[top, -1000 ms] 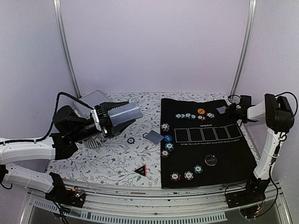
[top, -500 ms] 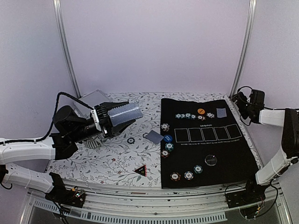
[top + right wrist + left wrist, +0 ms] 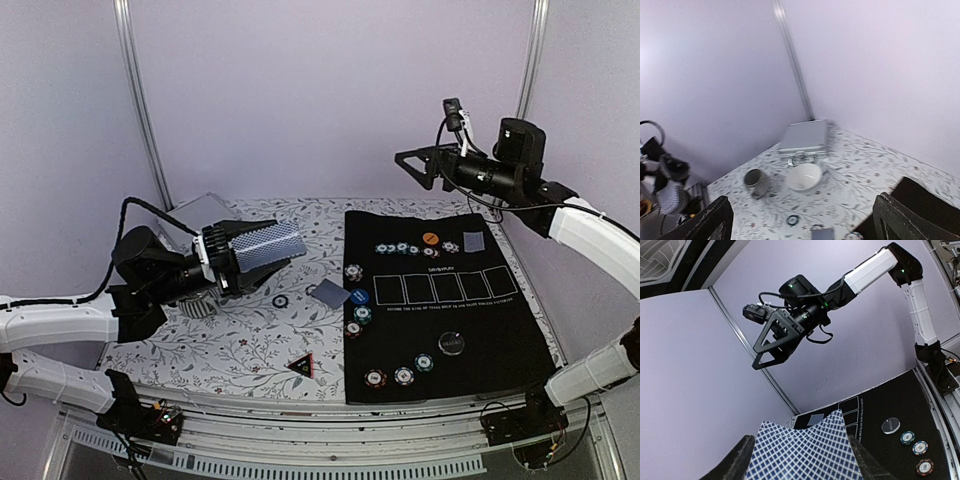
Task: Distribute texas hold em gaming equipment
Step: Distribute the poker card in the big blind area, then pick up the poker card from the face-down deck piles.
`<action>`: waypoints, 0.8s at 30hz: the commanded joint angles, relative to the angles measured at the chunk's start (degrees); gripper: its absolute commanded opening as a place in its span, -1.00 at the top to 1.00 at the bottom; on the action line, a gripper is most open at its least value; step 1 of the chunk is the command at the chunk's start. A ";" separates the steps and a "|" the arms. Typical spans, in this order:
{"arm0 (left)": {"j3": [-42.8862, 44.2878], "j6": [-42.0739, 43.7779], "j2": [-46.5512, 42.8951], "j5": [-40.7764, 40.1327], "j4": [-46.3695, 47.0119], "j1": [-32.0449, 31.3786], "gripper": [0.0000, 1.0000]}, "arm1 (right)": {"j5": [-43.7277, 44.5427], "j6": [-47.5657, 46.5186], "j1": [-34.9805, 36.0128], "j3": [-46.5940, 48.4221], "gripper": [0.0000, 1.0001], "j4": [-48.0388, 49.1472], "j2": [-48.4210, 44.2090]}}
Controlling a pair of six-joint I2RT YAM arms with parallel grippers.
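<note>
My left gripper [image 3: 252,252] is shut on a stack of blue-checked playing cards [image 3: 264,242], held above the flowered cloth; in the left wrist view the cards [image 3: 807,450] fill the gap between the dark fingers [image 3: 739,462]. A single card [image 3: 474,241] lies at the far right of the black mat [image 3: 500,340], and another card [image 3: 329,293] lies by the mat's left edge. Poker chips sit in a far row [image 3: 405,248], a left column [image 3: 354,272] and a near group [image 3: 402,375]. A blue button [image 3: 359,296] and a dark disc [image 3: 452,343] rest on the mat. My right gripper [image 3: 418,166] hangs high above the mat, open and empty.
A silver case [image 3: 805,137], white bowl [image 3: 802,176] and striped mug [image 3: 757,182] stand at the back left of the table. A black ring [image 3: 282,302] and a triangular marker [image 3: 302,365] lie on the cloth. Metal frame posts [image 3: 520,100] rise at the back corners.
The right gripper opened at the mat's far right corner, left a card there, and swung up and leftward to high above the mat. The left arm has not moved.
</note>
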 commanded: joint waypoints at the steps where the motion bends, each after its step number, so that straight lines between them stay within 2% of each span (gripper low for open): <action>1: -0.14 -0.60 -0.70 1.09 2.60 0.16 -0.12 | -15.39 -2.57 10.64 7.42 -0.97 -6.13 4.01; 6: -0.21 -0.38 -0.63 0.93 2.62 0.08 -0.12 | -18.48 0.32 19.30 14.19 -0.88 -10.24 11.17; 11: -0.23 -0.21 -0.60 0.54 2.64 0.04 -0.12 | -18.17 0.51 24.84 18.12 -0.87 -12.88 16.09; 19: -0.15 0.13 -0.15 0.36 2.28 -0.10 -0.12 | -18.57 1.32 28.94 22.21 -0.88 -13.42 21.44; 24: -0.14 0.24 -0.18 0.50 2.12 -0.15 -0.12 | -12.55 3.13 29.24 23.17 -0.89 -13.33 24.03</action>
